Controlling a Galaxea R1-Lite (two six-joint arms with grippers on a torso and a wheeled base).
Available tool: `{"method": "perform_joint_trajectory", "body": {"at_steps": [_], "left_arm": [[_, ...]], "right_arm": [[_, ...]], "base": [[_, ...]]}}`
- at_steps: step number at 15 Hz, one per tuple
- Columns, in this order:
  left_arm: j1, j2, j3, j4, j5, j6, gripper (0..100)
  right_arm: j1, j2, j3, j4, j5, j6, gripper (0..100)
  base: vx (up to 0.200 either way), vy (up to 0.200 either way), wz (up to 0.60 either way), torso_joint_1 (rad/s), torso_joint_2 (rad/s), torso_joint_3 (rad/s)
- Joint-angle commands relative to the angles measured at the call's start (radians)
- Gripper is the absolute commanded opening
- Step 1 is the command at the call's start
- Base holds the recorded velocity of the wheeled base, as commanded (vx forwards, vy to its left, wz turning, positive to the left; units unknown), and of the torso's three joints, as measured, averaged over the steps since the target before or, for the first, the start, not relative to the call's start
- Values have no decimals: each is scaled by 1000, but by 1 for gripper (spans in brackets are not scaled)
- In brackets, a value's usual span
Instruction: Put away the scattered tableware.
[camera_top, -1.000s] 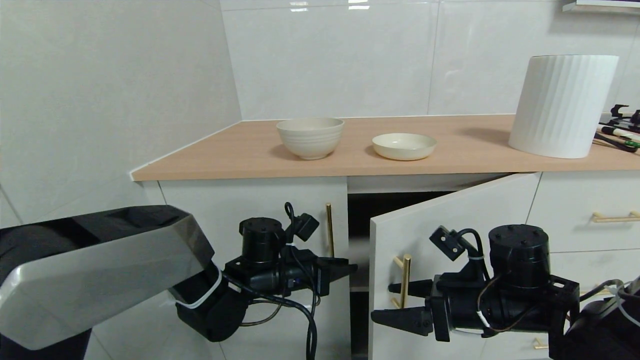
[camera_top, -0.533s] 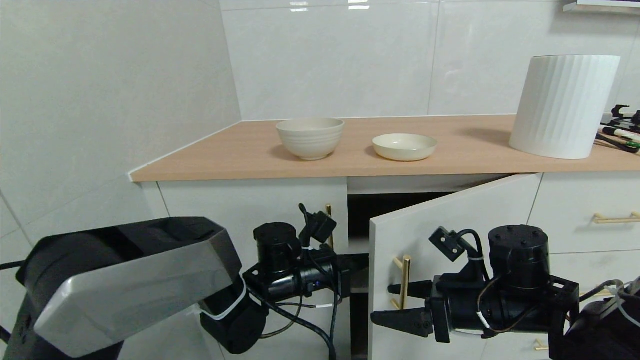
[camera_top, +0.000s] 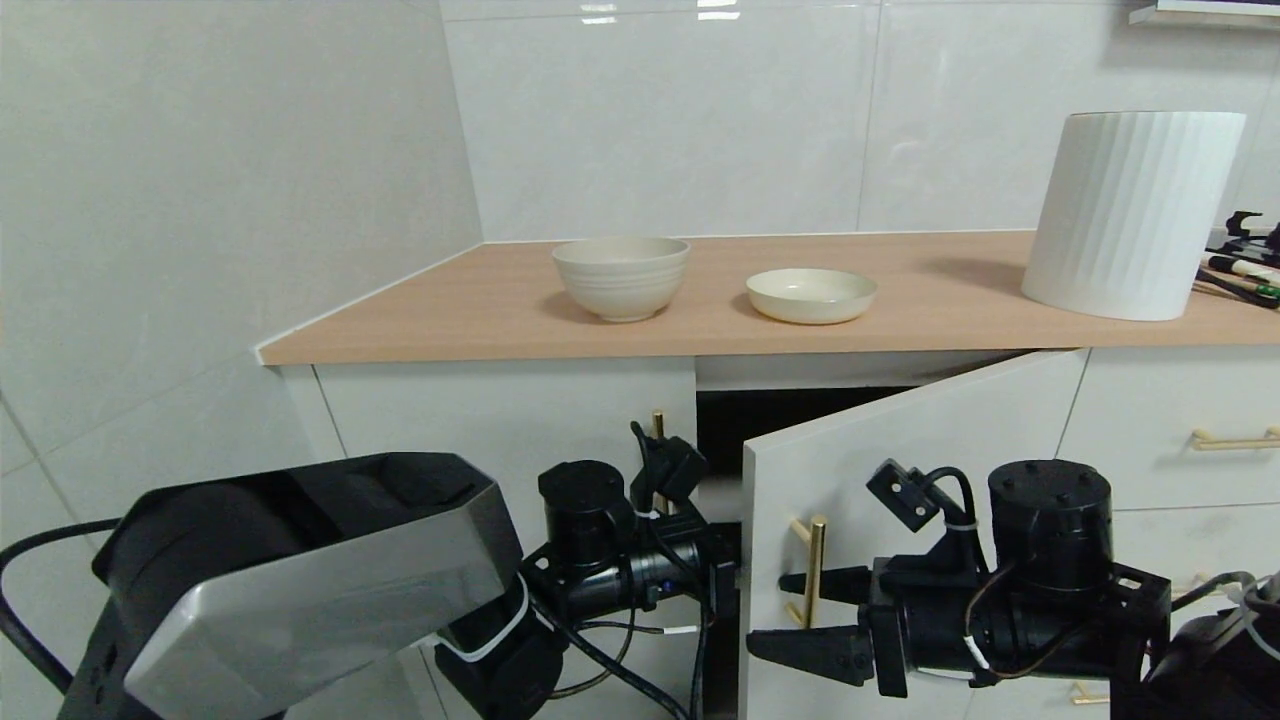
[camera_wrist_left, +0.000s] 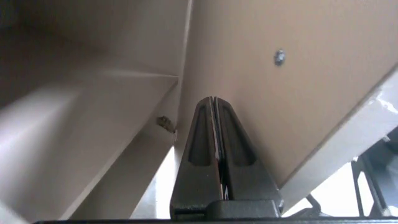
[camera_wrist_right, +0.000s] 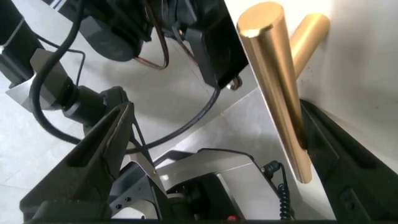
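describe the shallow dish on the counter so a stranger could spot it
Start at the wooden countertop above the open cabinet door. Two cream pieces sit on it, left of the tall ribbed white container. The dish is the right-hand one, low and flat; the bowl beside it is deep.

- The head view is bright and even; ceiling lamps glare in short streaks on the wall tiles (camera_top: 600, 12).
- Soft shadows fall on the desk (camera_top: 450, 320) left of the bowl (camera_top: 621, 275) and the white ribbed container (camera_top: 1135, 215).
- The cupboard opening (camera_top: 790, 410) is dark.
- The left wrist view is dim and soft.
- The brass handle (camera_wrist_right: 273, 87) gleams, close and slightly blurred.
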Motion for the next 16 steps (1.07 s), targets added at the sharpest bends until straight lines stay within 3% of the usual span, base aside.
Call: {"method": "perform_joint_trajectory", "body": {"at_steps": [1,4,9,11,13,14,16], "left_arm": [[-9,-4,1,1,0,-1,0],[-18,-2,3,-1,-3,-2,0],[-33,-21,4,-1,1,-12,0],[-33,-37,6,-4,1,-48,0],[-33,-87,18,-18,-2,-153,0],[-33,-99,26,-18,-5,-168,0],[-36,-91,29,-18,-5,-168,0]], "right_arm": [[-31,7,29,-44,-55,-1,100],[-74,-6,72,-131,-99,1,100],[-132,-35,122,-153,-110,-2,100],[-132,-101,218,-153,-112,-4,100],[-131,-194,369,-153,-108,-42,100],[-131,-221,420,-151,-110,-62,100],[-126,-279,420,-56,-115,-63,100]], "base": [[0,0,0,0,0,0],[0,0,0,0,0,0],[0,0,0,0,0,0],[0,0,0,0,0,0],[0,0,0,0,0,0],[0,0,0,0,0,0],[0,0,0,0,0,0]]}}
